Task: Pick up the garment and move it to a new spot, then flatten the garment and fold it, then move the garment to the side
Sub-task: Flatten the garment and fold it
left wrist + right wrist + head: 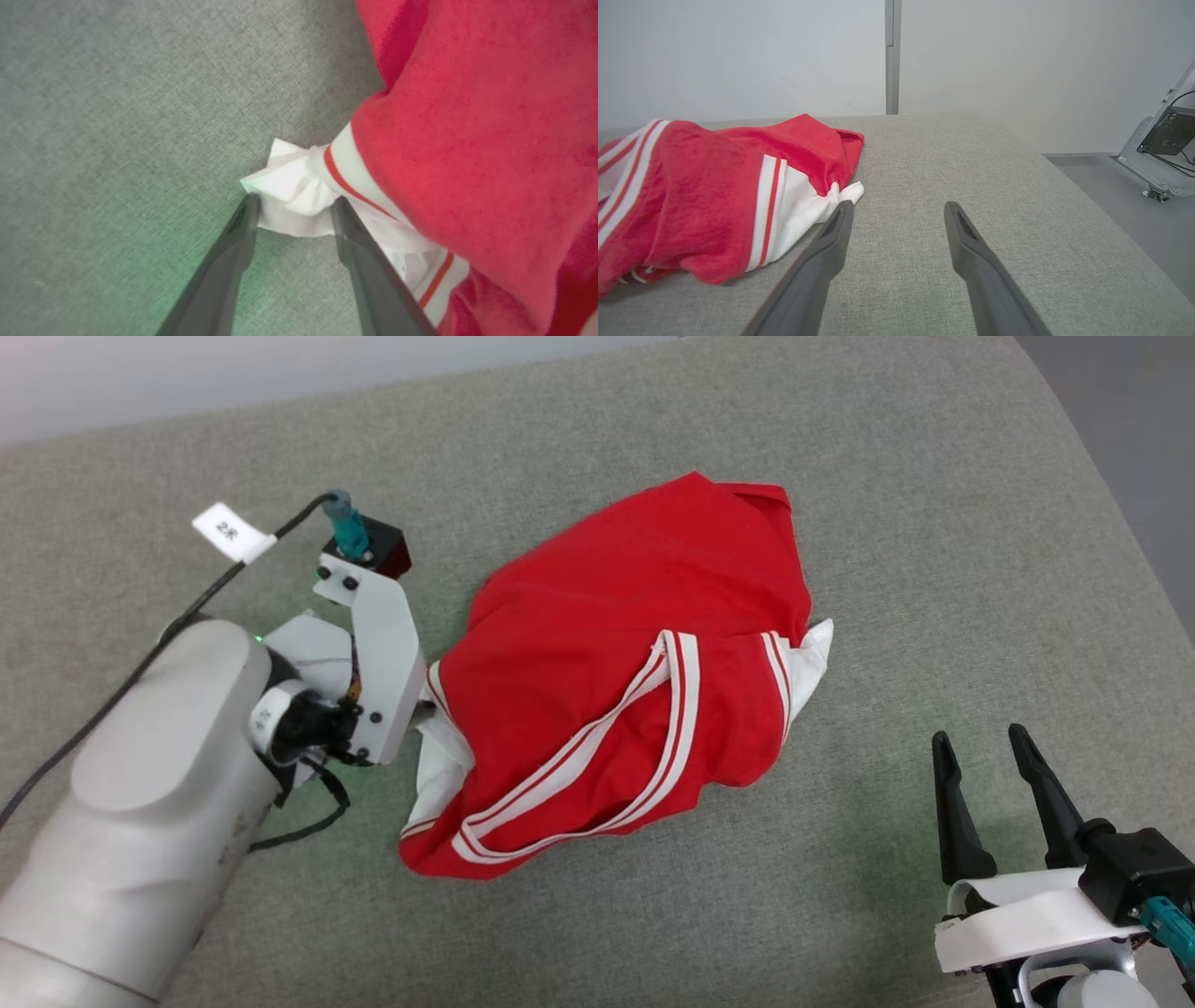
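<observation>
Left claw (295, 200) spread astride white sleeve (289, 182) of garment (607, 644), lying diagonally; right claw (979, 735) spread.

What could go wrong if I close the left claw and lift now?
1. The left claw straddles just a small bunch of white sleeve; the grip may slip, or the crumpled garment may drag behind.
2. Its tips sit close to the grey cushion and might pinch the cover too.
3. The right claw is open and apart from the garment, so a one-point lift would likely leave it bunched.
</observation>
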Controlling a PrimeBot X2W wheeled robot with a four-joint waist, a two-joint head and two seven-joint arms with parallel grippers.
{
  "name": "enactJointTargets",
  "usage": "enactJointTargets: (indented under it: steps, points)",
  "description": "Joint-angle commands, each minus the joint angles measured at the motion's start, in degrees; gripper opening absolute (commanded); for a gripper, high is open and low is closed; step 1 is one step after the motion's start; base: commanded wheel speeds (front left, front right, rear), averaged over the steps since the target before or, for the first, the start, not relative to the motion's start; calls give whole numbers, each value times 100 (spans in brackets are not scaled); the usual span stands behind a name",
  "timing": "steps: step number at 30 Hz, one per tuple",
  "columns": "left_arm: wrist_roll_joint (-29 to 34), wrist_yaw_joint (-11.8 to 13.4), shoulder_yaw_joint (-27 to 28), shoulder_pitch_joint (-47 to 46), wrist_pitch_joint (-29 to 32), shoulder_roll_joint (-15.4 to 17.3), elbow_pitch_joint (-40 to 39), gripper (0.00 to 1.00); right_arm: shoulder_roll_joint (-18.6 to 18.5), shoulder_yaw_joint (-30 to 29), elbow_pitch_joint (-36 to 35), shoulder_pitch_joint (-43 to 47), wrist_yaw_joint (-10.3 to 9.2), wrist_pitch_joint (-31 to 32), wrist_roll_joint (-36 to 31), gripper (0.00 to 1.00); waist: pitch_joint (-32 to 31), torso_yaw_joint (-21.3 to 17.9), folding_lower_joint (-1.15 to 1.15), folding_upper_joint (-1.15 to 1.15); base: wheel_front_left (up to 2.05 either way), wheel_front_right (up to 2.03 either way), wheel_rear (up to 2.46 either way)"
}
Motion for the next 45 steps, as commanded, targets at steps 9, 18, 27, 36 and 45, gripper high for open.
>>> enactJointTargets:
  steps: [9,18,27,36,45]
  points:
    - [-143,-27,-118,-47,39,83,157,0,10,-113,55,-5,-6,-7,-21,100,-119,159,0,0,0,0,0]
    - [-181,25,-29,-254,167,436,-223,0,-44,-229,90,93,-6,-7,-59,100,-317,506,0,0,0,0,0]
    - [-191,492,32,125,652,1046,-830,0,-151,-259,136,150,-6,-7,-79,100,-504,909,0,0,0,0,0]
    - [-351,1002,109,921,795,1479,-1437,0,-185,-240,183,127,-6,-7,-66,100,-516,1090,0,0,0,0,0]
    - [-249,782,102,1025,45,1275,-1276,0,-209,-108,255,9,-6,-7,-40,100,-495,1023,0,0,0,0,0]
